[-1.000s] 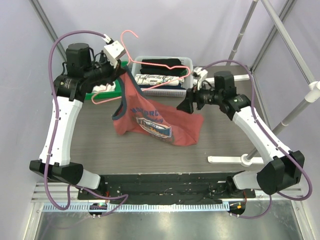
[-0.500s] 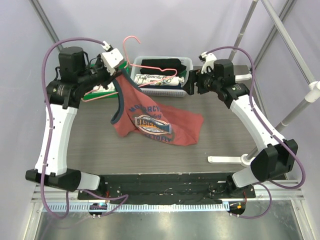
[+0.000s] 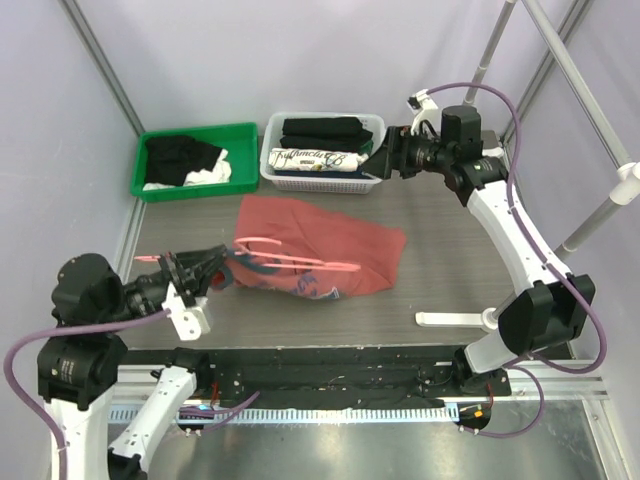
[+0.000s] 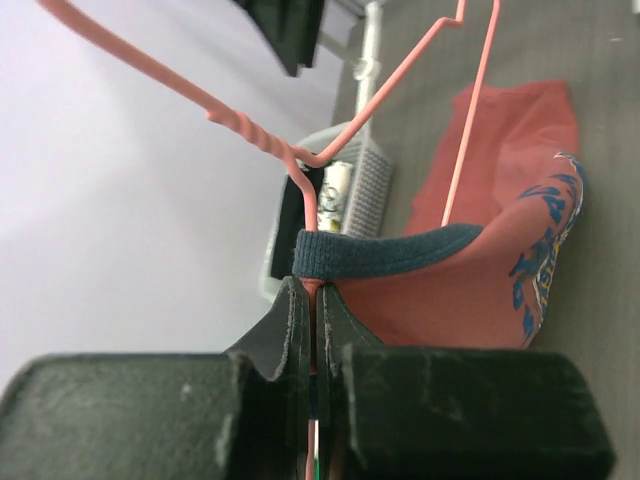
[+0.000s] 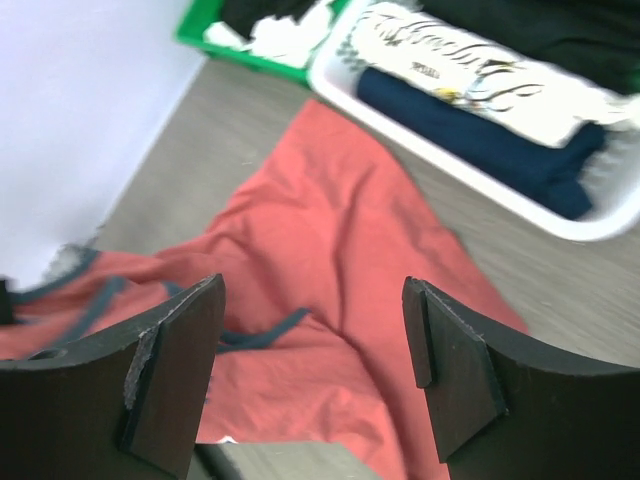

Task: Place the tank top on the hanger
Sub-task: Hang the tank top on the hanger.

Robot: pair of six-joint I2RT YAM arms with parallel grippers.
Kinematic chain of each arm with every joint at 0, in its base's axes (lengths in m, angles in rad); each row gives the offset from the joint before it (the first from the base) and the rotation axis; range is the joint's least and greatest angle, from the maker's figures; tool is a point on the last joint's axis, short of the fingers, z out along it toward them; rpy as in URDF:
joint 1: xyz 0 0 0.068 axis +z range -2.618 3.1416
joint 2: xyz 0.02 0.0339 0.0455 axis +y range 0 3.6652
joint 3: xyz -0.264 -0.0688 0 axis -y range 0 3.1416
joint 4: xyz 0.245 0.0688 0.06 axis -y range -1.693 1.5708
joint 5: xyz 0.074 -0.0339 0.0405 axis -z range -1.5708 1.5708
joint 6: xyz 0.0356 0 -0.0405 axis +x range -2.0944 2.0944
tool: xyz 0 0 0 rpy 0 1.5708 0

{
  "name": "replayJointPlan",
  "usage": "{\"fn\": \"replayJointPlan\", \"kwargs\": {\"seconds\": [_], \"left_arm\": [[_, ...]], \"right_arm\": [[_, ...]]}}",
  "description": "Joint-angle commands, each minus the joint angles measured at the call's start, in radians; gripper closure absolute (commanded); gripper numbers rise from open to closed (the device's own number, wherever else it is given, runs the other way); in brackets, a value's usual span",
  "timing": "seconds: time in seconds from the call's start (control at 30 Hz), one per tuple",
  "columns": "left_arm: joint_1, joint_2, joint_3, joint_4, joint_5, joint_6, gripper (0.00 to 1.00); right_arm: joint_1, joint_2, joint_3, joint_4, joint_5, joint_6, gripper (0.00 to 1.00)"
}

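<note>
The tank top lies before the white basket, the pink hanger held up over it, wire pinched in the left gripper; the right gripper stands wide apart beside the basket, green bin opposite

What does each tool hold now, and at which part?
The left tool pinches the hanger on the wire beside its twisted neck; the right tool is open and empty.

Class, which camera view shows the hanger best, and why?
Top external: the hanger shows almost whole, held up over the tank top. Left wrist shows only its twisted neck and two wires, clamped in the left end effector. Right wrist shows none of it.
</note>
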Motion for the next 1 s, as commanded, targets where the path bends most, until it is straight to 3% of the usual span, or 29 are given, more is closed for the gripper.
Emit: {"fn": "replayJointPlan", "kwargs": {"seconds": [0.0, 0.27, 0.57, 0.7, 0.97], "left_arm": [[0.004, -0.001, -0.117, -0.067, 0.059, 0.167, 1.0], [0.004, 0.112, -0.225, -0.043, 0.058, 0.252, 1.0], [-0.002, 0.138, -0.248, -0.049, 0.064, 0.307, 1.0], [-0.008, 0.126, -0.255, -0.044, 0.064, 0.286, 1.0], [-0.008, 0.127, -0.242, -0.01, 0.058, 0.229, 1.0]], "right_arm": [[0.03, 0.098, 0.083, 0.056, -0.154, 0.077, 0.22], [0.219, 0.288, 0.126, 0.006, -0.066, 0.048, 0.22], [0.312, 0.541, 0.234, -0.121, -0.015, 0.004, 0.23], [0.338, 0.565, 0.234, -0.22, 0.086, -0.071, 0.23], [0.381, 0.574, 0.192, -0.322, 0.077, -0.16, 0.25]]}}
